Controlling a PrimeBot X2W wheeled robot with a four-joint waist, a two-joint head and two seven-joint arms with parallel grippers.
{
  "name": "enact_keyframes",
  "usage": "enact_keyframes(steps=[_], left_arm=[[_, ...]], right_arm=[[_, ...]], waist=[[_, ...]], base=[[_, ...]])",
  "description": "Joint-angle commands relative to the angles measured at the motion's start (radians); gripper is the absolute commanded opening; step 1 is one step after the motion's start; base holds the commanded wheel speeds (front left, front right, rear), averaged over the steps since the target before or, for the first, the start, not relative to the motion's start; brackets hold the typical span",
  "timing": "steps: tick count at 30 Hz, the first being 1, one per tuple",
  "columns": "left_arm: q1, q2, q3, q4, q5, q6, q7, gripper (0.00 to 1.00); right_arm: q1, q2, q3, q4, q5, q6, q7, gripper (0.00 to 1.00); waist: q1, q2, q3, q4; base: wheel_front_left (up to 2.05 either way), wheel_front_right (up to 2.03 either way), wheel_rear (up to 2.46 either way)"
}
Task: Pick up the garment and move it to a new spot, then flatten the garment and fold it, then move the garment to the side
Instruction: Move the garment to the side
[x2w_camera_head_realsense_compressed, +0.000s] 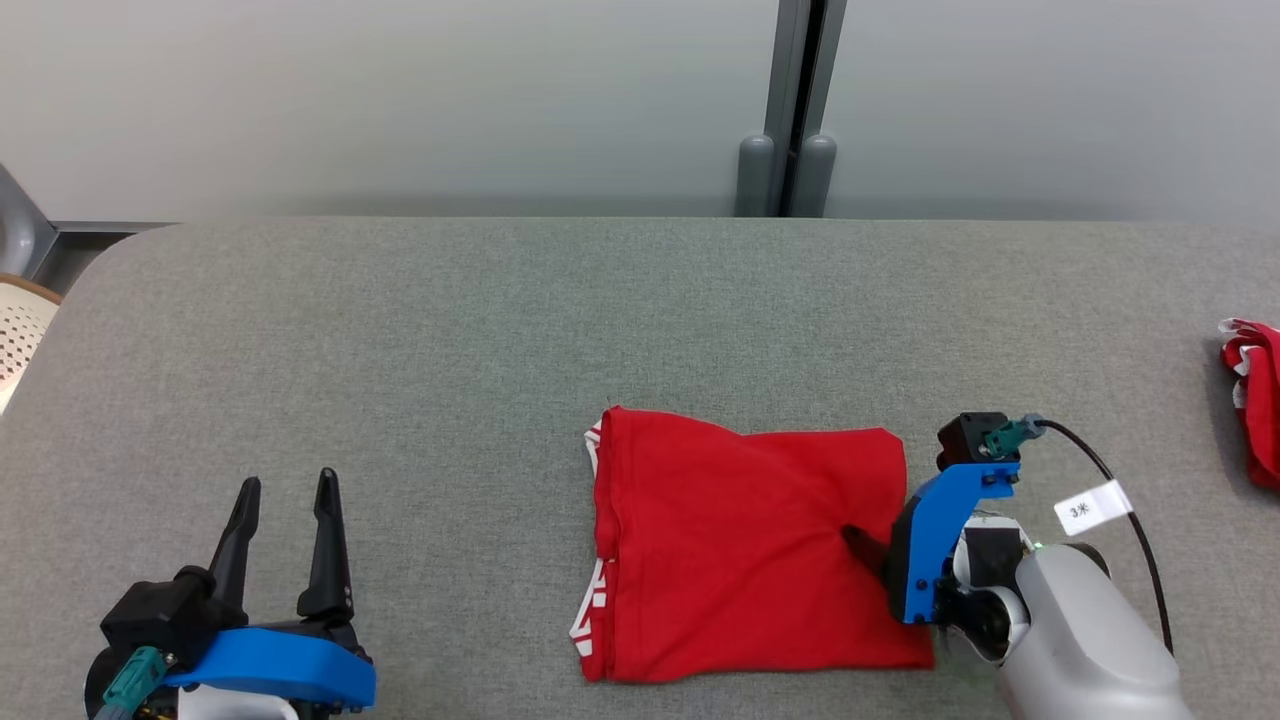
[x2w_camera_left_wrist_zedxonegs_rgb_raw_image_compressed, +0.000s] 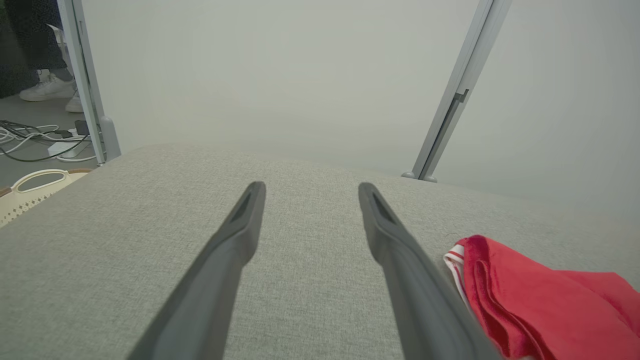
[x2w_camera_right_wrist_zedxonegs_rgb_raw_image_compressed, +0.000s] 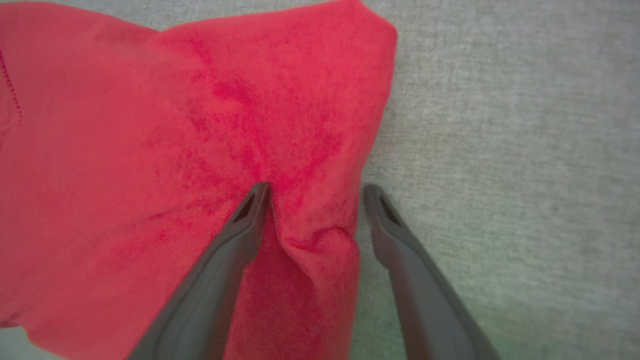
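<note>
The grey worktop (x2w_camera_head_realsense_compressed: 400, 330) takes up most of the head view. The red garment (x2w_camera_head_realsense_compressed: 750, 545) lies on it at lower centre, folded into a rough rectangle with white trim along its left edge. I judge the folding done, so the step in hand is the grasp that carries it to the side.

My right fingers (x2w_camera_right_wrist_zedxonegs_rgb_raw_image_compressed: 240, 235) are spread wide and hold nothing. In the right wrist view, 1 presses a dimple into the cloth near the garment's right edge. The other is over bare worktop just beside that edge.

To do this well, I want the outer finger under all the layers before I close, so the stack comes away as 1 piece and does not peel open. After that, a low, slow carry.

My left fingers (x2w_camera_head_realsense_compressed: 325, 540) stand open and empty at lower left, well apart from the garment. A second red cloth (x2w_camera_head_realsense_compressed: 1255, 400) sits at the frame's right edge, so I would set down short of it.
</note>
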Motion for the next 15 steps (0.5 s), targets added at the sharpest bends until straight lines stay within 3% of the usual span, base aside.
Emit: enact_keyframes(steps=[1, 2, 3, 4, 11, 15], left_arm=[[-0.013, -0.004, 0.004, 0.002, 0.004, -0.004, -0.004, 1.00], [-0.014, -0.006, 0.004, 0.004, 0.006, -0.005, -0.004, 1.00], [-0.015, -0.008, 0.005, 0.005, 0.007, -0.007, -0.004, 1.00], [-0.015, -0.010, 0.006, 0.005, 0.008, -0.009, -0.004, 1.00], [0.014, -0.029, 0.023, -0.002, 0.019, -0.012, -0.004, 1.00], [0.028, -0.041, 0.033, -0.013, 0.029, -0.017, -0.004, 1.00]], right_arm=[[0.013, 0.005, 0.017, 0.036, 0.001, 0.001, 0.023, 1.00], [0.010, 0.008, 0.039, 0.053, 0.010, 0.001, 0.040, 1.00], [0.007, 0.011, 0.064, 0.062, 0.025, 0.002, 0.052, 0.45], [0.002, 0.014, 0.090, 0.061, 0.036, 0.002, 0.054, 0.00], [-0.086, -0.002, 0.188, 0.016, -0.072, 0.001, 0.033, 0.00], [-0.146, -0.071, 0.236, -0.033, -0.153, 0.000, 0.044, 0.00]], waist=[[-0.0001, 0.0000, -0.001, 0.002], [-0.0001, 0.0000, -0.001, 0.004], [-0.0001, 0.0000, -0.002, 0.006], [-0.0001, 0.0000, -0.004, 0.008], [-0.0001, 0.0000, -0.032, -0.002], [-0.0001, 0.0000, -0.035, -0.027]], base=[[0.00, 0.00, 0.00], [0.00, 0.00, 0.00], [0.00, 0.00, 0.00], [0.00, 0.00, 0.00], [0.00, 0.00, 0.00], [0.00, 0.00, 0.00]])
